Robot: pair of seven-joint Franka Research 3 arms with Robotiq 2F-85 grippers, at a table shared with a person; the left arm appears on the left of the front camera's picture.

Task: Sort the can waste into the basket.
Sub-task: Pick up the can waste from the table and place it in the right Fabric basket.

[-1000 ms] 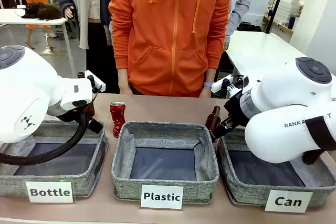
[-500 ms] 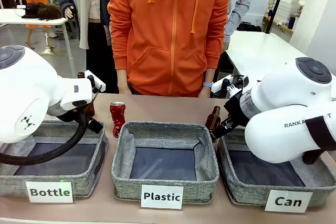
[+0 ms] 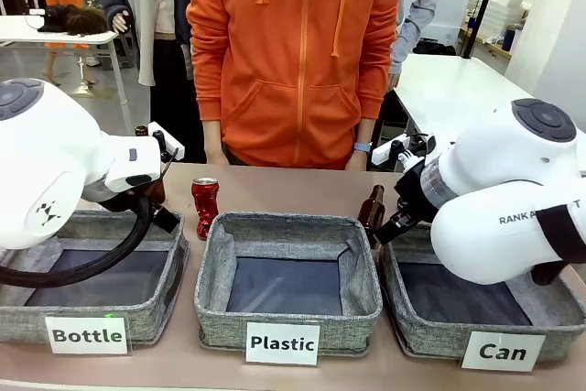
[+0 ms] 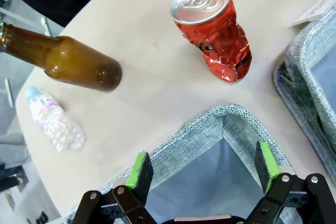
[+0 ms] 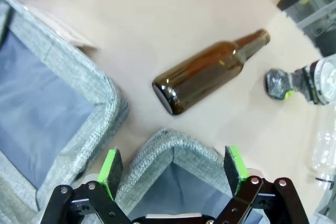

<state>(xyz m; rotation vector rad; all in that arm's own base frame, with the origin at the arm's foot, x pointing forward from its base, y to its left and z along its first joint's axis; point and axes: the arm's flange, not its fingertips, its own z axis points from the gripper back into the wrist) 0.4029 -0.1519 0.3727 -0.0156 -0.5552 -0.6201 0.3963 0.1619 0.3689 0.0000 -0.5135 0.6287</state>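
Observation:
The shiny red can [image 3: 205,206] stands upright on the table behind the gap between the "Bottle" and "Plastic" baskets. It also shows in the left wrist view as the red can [image 4: 215,38], beyond my open, empty left gripper [image 4: 203,166]. The crushed black can [image 5: 294,83] stands on the table at the right of the right wrist view. My right gripper [image 5: 173,163] is open and empty above the far corner of the "Can" basket [image 5: 163,148]. That grey "Can" basket [image 3: 430,338] sits front right.
One brown bottle [image 5: 210,74] stands on the table behind the gap between the "Plastic" and "Can" baskets. Another brown bottle [image 4: 63,59] stands and a small plastic bottle [image 4: 55,124] lies left of the red can. The "Plastic" basket [image 3: 220,331] and "Bottle" basket [image 3: 18,322] stand alongside. A person in orange [image 3: 298,52] stands across the table.
My right arm has shifted slightly to the right. The left arm and the cans have not moved.

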